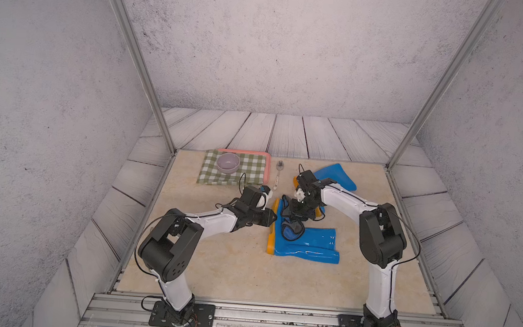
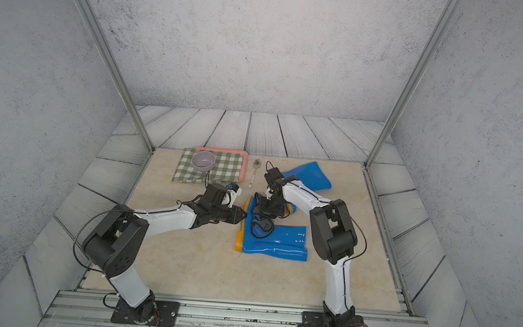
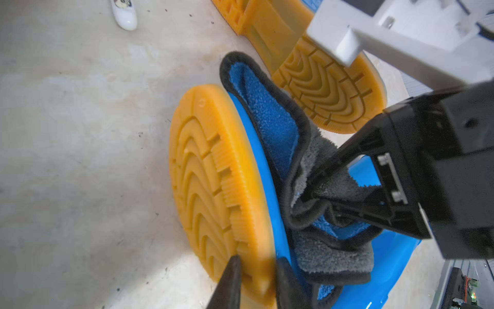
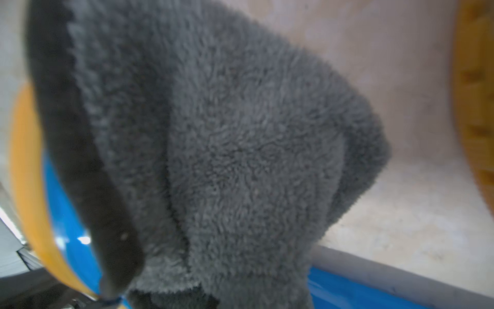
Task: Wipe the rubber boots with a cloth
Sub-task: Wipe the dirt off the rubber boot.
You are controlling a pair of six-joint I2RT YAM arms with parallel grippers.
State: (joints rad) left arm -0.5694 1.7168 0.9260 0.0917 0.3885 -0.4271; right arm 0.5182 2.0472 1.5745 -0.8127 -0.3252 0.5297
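Observation:
Two glossy blue rubber boots with yellow-orange soles lie on their sides. The near boot (image 1: 308, 244) (image 2: 276, 242) is at table centre; the other boot (image 1: 337, 176) (image 2: 312, 176) lies behind it. My left gripper (image 1: 274, 218) (image 3: 256, 270) is shut on the rim of the near boot's treaded sole (image 3: 208, 171). My right gripper (image 1: 294, 218) (image 3: 312, 192) is shut on the dark grey cloth (image 1: 291, 232) (image 3: 267, 120), which drapes over the near boot's foot with its blue reverse showing. In the right wrist view the cloth (image 4: 227, 160) hides that gripper's own fingers.
At the back left a pale bowl (image 1: 228, 162) stands on a green-and-white checked cloth (image 1: 246, 172) over a pink tray (image 1: 267, 168). A spoon (image 1: 278, 173) lies beside it. The second boot's sole (image 3: 328, 88) lies just beyond the cloth.

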